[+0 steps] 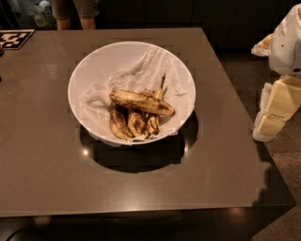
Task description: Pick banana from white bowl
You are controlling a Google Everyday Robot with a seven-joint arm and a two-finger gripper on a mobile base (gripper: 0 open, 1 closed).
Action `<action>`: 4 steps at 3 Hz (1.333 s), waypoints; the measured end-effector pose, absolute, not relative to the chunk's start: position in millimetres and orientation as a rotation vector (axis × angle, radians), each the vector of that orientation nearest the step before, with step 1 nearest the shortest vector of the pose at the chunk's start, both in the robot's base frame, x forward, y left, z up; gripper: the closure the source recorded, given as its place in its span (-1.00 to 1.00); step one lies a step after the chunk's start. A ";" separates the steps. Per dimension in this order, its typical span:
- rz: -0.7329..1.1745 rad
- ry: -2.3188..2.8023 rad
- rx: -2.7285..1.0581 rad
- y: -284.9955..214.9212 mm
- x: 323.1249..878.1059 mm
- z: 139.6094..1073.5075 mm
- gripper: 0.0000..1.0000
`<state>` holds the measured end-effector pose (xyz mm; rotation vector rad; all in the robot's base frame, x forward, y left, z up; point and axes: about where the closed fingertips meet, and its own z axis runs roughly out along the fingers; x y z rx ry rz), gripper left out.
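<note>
Likely lab: fiducial tag (16, 38) on dark table (141, 188); pincer (275, 113) beside table edge.

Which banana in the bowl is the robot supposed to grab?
Look in the big white bowl on the brown table; the gripper hangs off the table's right edge. It's the longest banana, lying across the top of the shorter, darker bunch.

Dark table (225, 179) fills most of frame. Checker tag (14, 38) flat on table corner, 10 o'clock. Person's legs (75, 12) behind far edge, 11 o'clock. Short dark bananas (134, 123) at centre, stem (162, 84) upright, on crumpled paper (146, 68). Speckled floor (282, 164) at 4 o'clock. Gripper (275, 110) at 3 o'clock, off table edge.
</note>
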<state>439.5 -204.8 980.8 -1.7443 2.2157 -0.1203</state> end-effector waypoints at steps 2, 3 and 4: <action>-0.094 2.158 -1.919 -154.4 458.6 986.5 -1.00; -0.104 2.139 -1.912 -150.3 462.2 989.2 -1.00; -0.104 2.126 -1.925 -130.7 475.5 984.0 -1.00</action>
